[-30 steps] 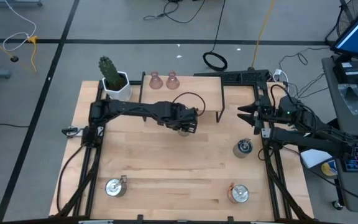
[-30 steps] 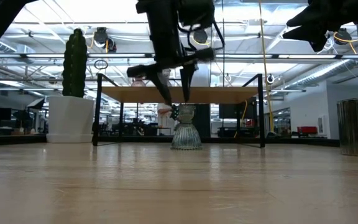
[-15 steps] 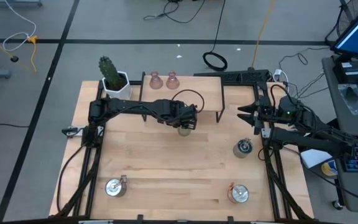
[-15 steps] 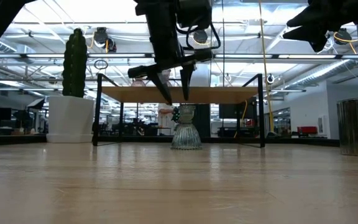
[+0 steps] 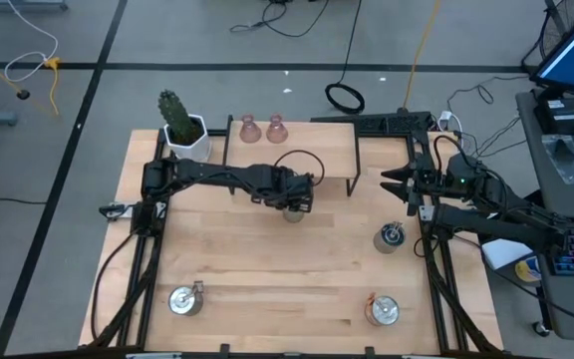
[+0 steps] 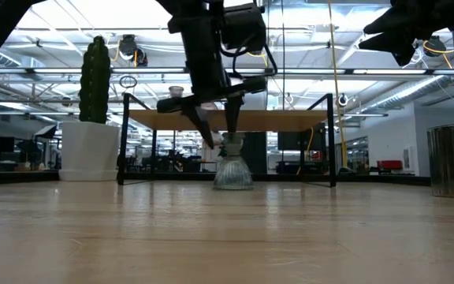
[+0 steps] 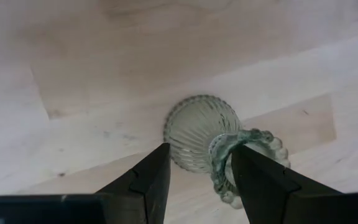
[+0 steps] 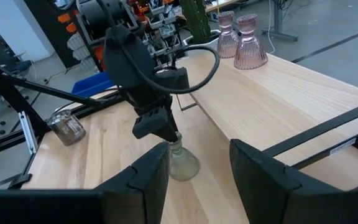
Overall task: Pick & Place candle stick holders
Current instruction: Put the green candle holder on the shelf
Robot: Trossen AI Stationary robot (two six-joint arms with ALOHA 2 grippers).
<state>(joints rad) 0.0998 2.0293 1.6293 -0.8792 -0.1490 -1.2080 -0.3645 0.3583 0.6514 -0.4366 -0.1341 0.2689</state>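
The green glass holder (image 7: 202, 134) stands upright near the middle of the wooden table (image 5: 267, 289), just in front of the low black-framed shelf (image 5: 317, 140) where the two pink holders (image 5: 263, 128) already sit beside the potted cactus (image 5: 179, 122). It is ribbed glass, cone-shaped with a wide skirt and a narrow neck topped by a scalloped rim, so I judge it light, stiff, smooth and apt to slip, and likely to chip or crack if squeezed hard or tipped over. The neck just under the rim looks like the sensible place to pinch it; the flared base is too wide and sloped.

The left claw (image 7: 197, 180) hangs straight over it, its two dark fingers (image 7: 145, 177) partly apart, one on each side of the neck. From the wrist camera there is daylight between the left-hand finger and the rim, so it straddles the holder rather than gripping it. From table level the fingertips (image 6: 211, 134) reach down to about the rim.

The right claw (image 5: 395, 185) waits at the right edge of the table, partly open and holding nothing. Three silver holders stand apart: one (image 5: 391, 237) near the right arm, two (image 5: 184, 298) (image 5: 382, 310) along the near edge
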